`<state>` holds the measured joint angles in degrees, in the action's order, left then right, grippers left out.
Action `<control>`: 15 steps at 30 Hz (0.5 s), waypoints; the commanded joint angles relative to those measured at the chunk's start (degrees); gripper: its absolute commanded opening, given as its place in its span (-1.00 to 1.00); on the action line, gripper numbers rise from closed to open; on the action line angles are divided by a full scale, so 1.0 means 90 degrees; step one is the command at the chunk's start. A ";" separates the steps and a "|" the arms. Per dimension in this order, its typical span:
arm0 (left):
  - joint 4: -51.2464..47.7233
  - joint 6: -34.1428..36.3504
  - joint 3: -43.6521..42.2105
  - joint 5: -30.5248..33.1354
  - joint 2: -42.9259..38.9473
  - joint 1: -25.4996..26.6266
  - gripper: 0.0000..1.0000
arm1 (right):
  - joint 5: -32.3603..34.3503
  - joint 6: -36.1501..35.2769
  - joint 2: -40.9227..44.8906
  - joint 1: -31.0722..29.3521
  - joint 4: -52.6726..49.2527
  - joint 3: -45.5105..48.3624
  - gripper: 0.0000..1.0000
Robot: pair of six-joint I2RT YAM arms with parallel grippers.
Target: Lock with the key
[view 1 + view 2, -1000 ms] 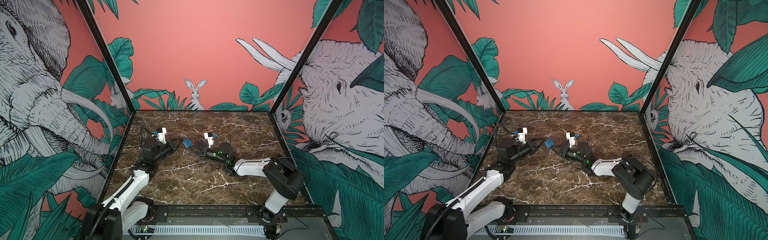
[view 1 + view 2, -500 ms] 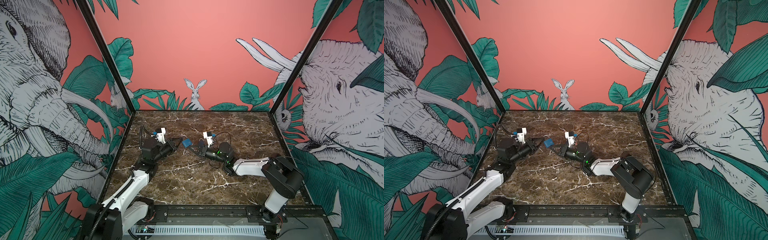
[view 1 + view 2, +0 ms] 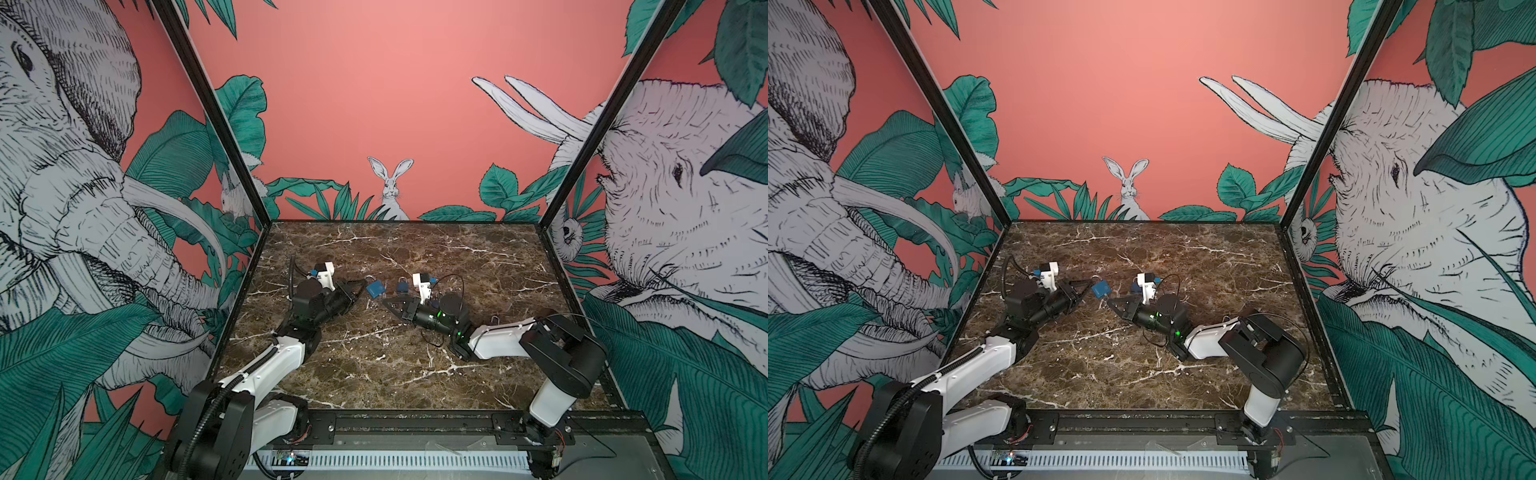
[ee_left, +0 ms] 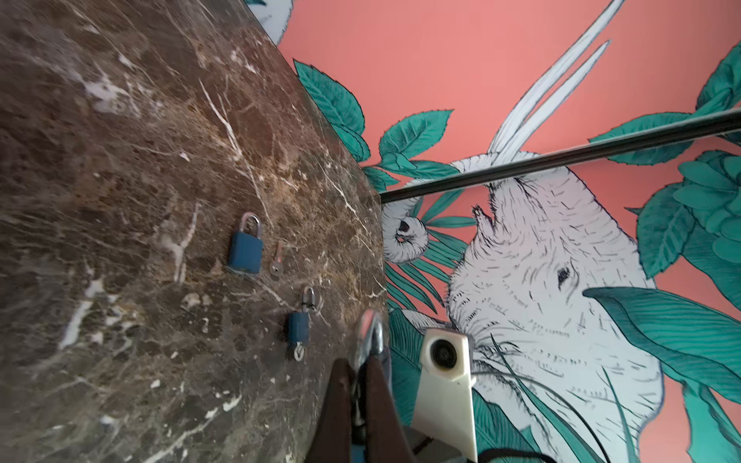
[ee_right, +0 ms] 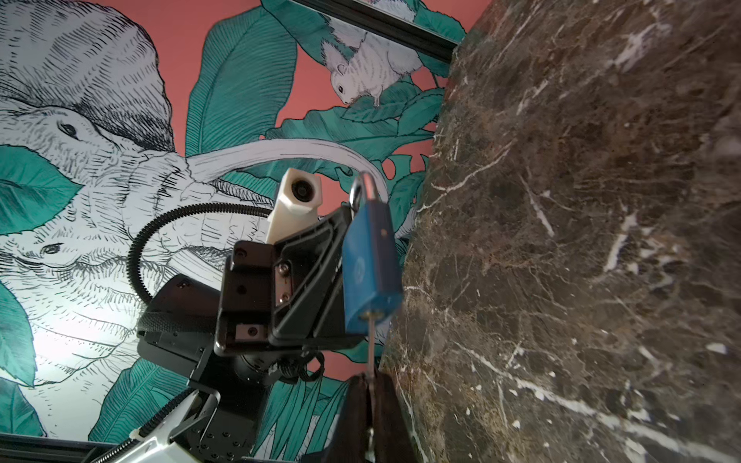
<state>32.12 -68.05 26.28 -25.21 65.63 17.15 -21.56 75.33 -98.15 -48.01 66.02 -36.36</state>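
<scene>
The left gripper (image 4: 361, 371) pinches the silver shackle of a bright blue metal padlock (image 5: 371, 260), seemingly holding it well above the brown marble tabletop (image 3: 374, 374) with its keyhole towards the right gripper (image 5: 371, 387). That gripper is pressed onto a thin silver key (image 5: 373, 336) seated in the keyhole, probably to turn it. Beyond the held padlock lie a darker blue padlock (image 4: 244, 250), a loose key (image 4: 276, 260) and another dark padlock (image 4: 298, 328), all well apart and obstructing nothing.

We see the right gripper (image 5: 371, 381) now pinched tight on the key (image 5: 373, 340); a second ago its jaws stood slightly apart. In both top views its wrist camera (image 3: 422, 286) sits a touch lower in the frame than before.
</scene>
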 commanded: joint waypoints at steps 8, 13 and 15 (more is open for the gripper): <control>0.0174 0.0636 0.0902 -0.0955 0.0612 -0.0555 -1.00 | 0.0031 -0.0113 0.0383 0.0205 0.0378 0.0573 -1.00; -0.2443 0.2194 0.2153 -0.2505 0.1173 -0.1091 -1.00 | -0.0489 -0.0676 0.0946 0.0618 -0.1009 0.0899 -1.00; -0.3369 0.2886 0.2584 -0.2621 0.1373 -0.1211 -1.00 | -0.0615 -0.1168 0.1164 0.0743 -0.1875 0.0843 -1.00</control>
<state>15.51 -53.43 44.56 -40.71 77.71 7.86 -24.23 70.83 -90.67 -42.50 57.60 -28.49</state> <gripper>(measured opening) 0.049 0.057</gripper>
